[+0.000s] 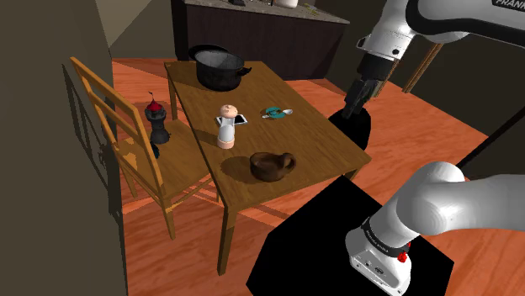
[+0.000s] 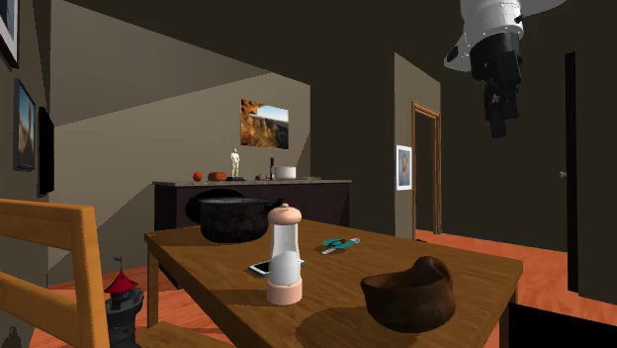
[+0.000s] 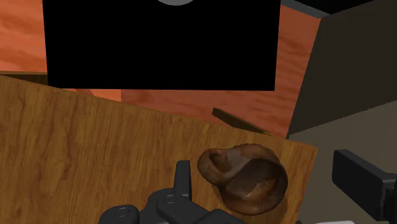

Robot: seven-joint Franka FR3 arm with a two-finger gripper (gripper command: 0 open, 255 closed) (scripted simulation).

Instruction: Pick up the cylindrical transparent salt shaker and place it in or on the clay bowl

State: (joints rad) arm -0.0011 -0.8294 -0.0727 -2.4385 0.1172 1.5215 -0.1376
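With the tool (image 1: 352, 105) hung high near the edge of the table (image 1: 311, 139), fingers apart and empty, the tall salt shaker (image 1: 225, 128) standing upright mid-table beside a phone (image 2: 265, 267) could be knocked over if approached off-centre, or the nearby bowl (image 1: 272, 166) clipped during the carry.

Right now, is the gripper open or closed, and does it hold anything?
Gripper: open, holding nothing. The salt shaker stands on the table, untouched.
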